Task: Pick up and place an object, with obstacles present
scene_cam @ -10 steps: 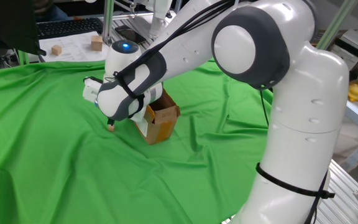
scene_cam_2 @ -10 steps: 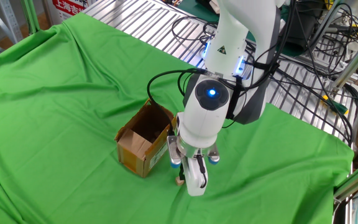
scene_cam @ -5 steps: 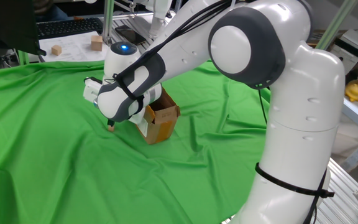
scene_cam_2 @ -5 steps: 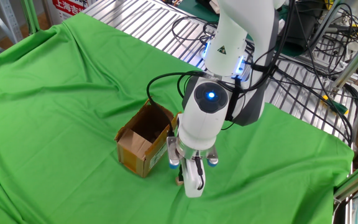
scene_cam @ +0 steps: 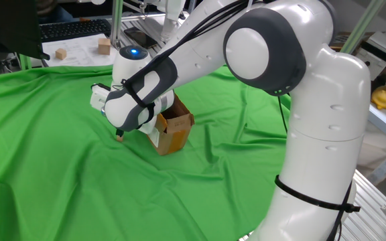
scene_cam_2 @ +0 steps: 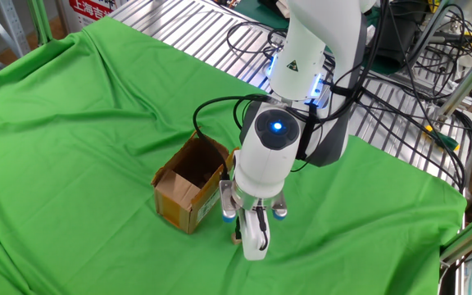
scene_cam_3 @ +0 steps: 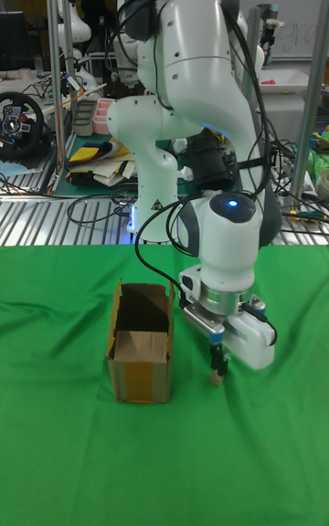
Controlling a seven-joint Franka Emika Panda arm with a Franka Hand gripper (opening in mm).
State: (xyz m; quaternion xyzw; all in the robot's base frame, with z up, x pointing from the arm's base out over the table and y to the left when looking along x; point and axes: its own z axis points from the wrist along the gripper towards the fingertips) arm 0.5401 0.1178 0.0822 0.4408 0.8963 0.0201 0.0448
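Note:
The object, a tiny tan cube (scene_cam: 120,138) (scene_cam_2: 237,238) (scene_cam_3: 216,380), sits low on the green cloth just beside the cardboard box. My gripper (scene_cam: 120,133) (scene_cam_2: 242,236) (scene_cam_3: 217,369) points straight down over it. In the tall fixed view the fingers stand close together with the cube pinched at their tips. The cube still touches or nearly touches the cloth. In one fixed view the wrist hides most of the fingers.
An open cardboard box (scene_cam: 173,128) (scene_cam_2: 188,187) (scene_cam_3: 142,363) stands right next to the gripper. Two bigger wooden blocks (scene_cam: 61,53) (scene_cam: 104,45) lie on white paper (scene_cam: 79,52) beyond the cloth. A metal rack with cables (scene_cam_2: 400,90) borders the cloth.
The wrist has dropped slightly straight down and settled over the cube. The cube and the box have stayed in place.

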